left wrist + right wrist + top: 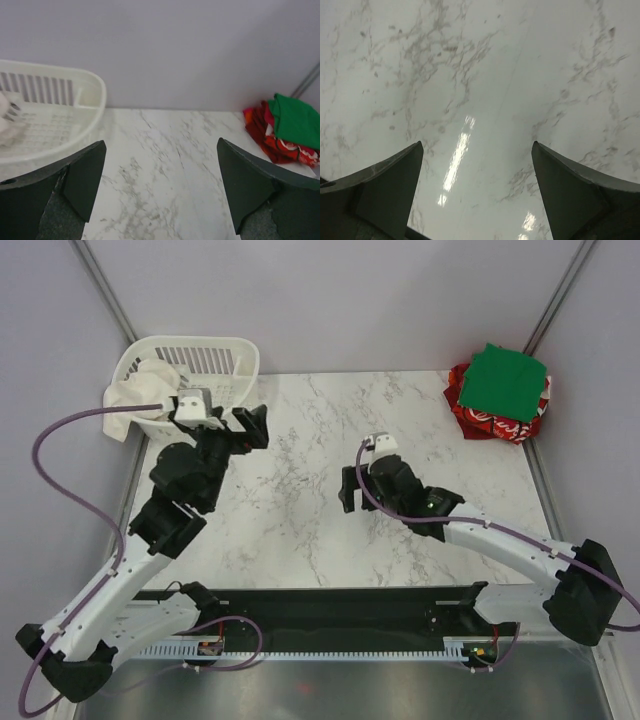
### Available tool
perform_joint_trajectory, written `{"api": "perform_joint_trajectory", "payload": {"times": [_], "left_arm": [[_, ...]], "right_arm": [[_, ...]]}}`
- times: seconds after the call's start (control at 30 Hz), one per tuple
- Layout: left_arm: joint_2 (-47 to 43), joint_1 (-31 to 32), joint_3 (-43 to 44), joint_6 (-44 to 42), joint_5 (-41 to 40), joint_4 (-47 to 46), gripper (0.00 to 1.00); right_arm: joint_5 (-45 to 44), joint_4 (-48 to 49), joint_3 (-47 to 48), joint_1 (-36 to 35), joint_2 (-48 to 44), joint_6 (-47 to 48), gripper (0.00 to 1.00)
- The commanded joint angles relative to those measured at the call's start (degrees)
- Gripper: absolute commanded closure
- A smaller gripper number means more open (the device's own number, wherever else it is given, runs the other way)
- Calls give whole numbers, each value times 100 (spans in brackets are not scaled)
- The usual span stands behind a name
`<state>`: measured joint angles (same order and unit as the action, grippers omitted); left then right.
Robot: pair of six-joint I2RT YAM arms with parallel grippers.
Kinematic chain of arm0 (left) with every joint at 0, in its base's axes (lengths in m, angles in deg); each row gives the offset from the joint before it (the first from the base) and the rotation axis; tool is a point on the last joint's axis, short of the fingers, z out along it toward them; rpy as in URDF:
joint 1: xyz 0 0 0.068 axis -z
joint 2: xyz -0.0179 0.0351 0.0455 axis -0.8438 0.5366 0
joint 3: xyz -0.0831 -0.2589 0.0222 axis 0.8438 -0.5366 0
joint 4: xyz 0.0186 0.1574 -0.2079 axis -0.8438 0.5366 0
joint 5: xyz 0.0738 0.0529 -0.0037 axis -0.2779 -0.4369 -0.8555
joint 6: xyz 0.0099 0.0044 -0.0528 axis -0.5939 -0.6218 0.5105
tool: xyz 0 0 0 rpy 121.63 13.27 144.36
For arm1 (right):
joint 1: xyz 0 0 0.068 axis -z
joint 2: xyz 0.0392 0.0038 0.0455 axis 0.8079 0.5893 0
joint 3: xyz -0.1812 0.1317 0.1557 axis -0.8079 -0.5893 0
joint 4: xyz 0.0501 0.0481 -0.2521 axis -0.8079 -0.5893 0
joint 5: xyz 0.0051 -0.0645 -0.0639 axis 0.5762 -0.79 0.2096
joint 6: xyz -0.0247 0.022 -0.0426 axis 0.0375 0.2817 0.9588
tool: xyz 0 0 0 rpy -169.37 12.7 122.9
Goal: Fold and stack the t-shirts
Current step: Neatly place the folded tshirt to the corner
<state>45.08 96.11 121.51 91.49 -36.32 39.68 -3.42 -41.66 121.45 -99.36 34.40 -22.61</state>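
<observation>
**Both grippers empty and spread, stack in the far right corner, white cloth left in the basket**

The left gripper (161, 149) hovers over the marble table (300, 540) with its jaws wide apart and nothing between them. It points toward the back wall. The right gripper (477, 150) is also spread and empty, facing down at bare tabletop near the middle.

The t-shirts sit in the far right corner. A green t-shirt (505, 380), folded into a neat square, lies on top. A red t-shirt with white print (492, 426) bulges out beneath it along the near edge, and the left wrist view shows a darker crimson t-shirt (257, 126) at the side of the pile. That pile is well apart from both grippers, up and to the right of the right gripper, and the right arm is clearly the nearer one.

The white slatted basket (215, 343) stands in the far left corner, just beside the left gripper on its left. A crumpled white cloth (138, 392) hangs over the basket's left rim. I cannot tell whether it is another shirt.

If it is, the next pick probably falls to the left arm, which would have to swing left and reach over the rim. The cloth has no clear long axis to line up on.
</observation>
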Motion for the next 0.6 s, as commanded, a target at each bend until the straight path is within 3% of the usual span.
{"api": "perform_joint_trajectory", "payload": {"times": [0.0, 0.2, 0.57], "left_arm": [[-86, -130, 367, -1100, -1103, 149, 0], [-323, -148, 96, -872, -1349, 693, 0], [-1053, -148, -916, -766, -1639, 1063, 0]], "right_arm": [[76, -160, -250, -444, -137, -337, 2], [525, 376, -1120, -682, -1217, -277, 2], [-98, 297, -1402, -682, -2518, 286, 2]]}}
